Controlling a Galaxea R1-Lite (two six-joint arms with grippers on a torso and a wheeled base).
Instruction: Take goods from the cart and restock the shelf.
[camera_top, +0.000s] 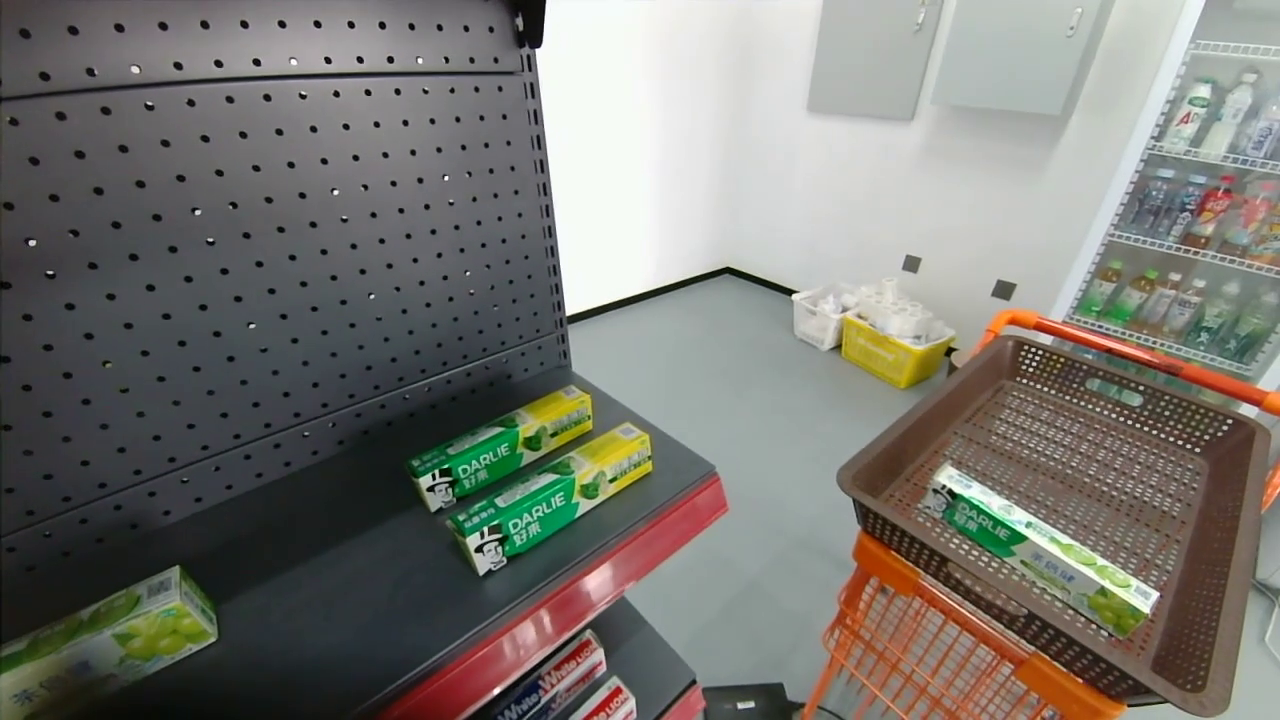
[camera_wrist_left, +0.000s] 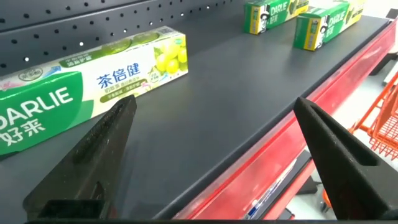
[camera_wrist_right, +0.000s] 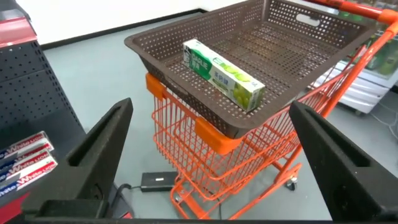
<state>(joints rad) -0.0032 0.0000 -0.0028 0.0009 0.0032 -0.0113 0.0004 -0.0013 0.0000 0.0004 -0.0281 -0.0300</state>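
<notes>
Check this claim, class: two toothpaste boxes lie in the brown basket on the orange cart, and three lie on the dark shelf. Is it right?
No. The head view shows one toothpaste box in the brown basket, not two. Three do lie on the dark shelf.

Boxes (camera_top: 500, 448) lie on the shelf (camera_top: 330, 560), perhaps more beneath, one box (camera_top: 1040, 548) in basket (camera_top: 1210, 560).

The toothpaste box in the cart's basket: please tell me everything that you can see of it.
The toothpaste box is a long, slim carton, white and green, with green grapes pictured at one end. It looks closed and undamaged. It lies flat and diagonally on the perforated floor of the brown plastic basket, near the rim closest to the robot. The basket sits on top of the orange wire cart. Only the basket touches the box.
</notes>
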